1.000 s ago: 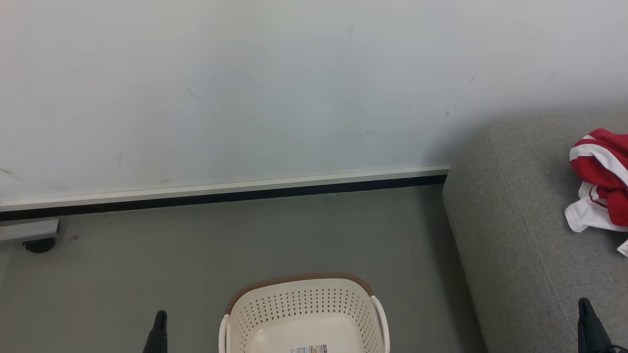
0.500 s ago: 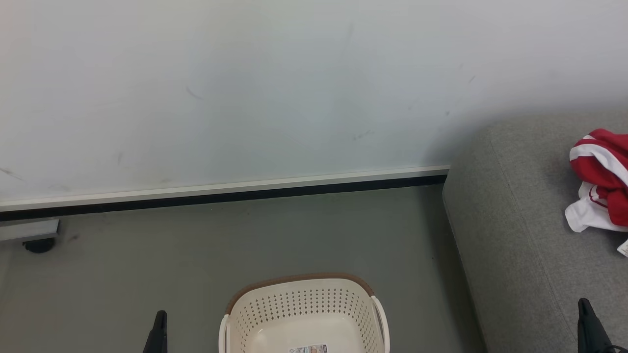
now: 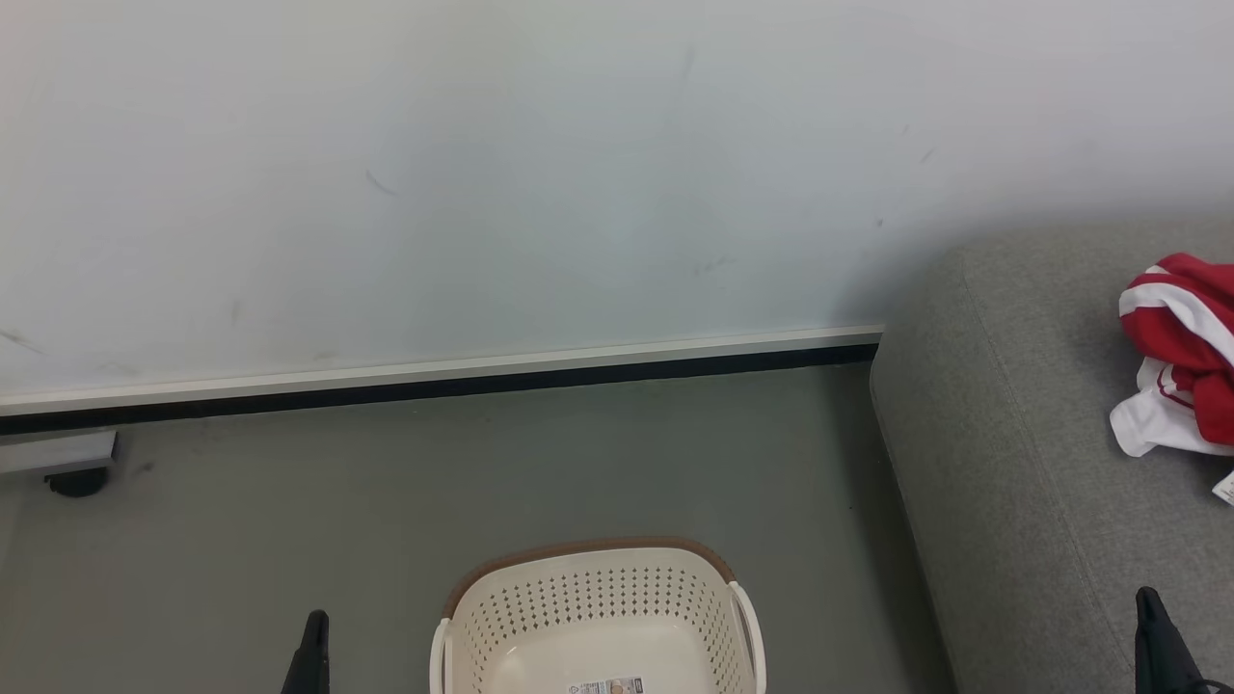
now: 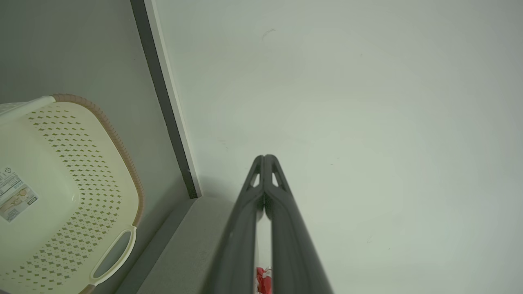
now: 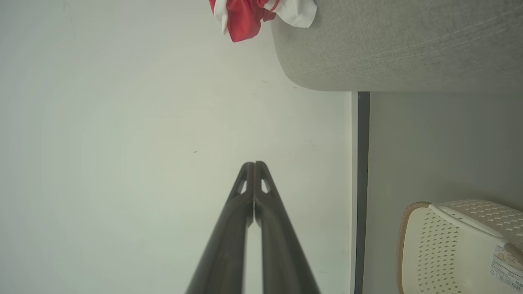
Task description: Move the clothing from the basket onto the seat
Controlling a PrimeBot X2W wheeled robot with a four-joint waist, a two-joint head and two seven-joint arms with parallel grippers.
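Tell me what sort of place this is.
Likely a living-room corner, real or staged: a grey sofa by a plain white wall, a laundry basket on the floor, red clothing on the sofa.

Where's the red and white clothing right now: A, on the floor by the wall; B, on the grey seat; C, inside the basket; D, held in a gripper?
B: the clothing lies bunched on the seat, while what shows inside the basket holds no fabric.
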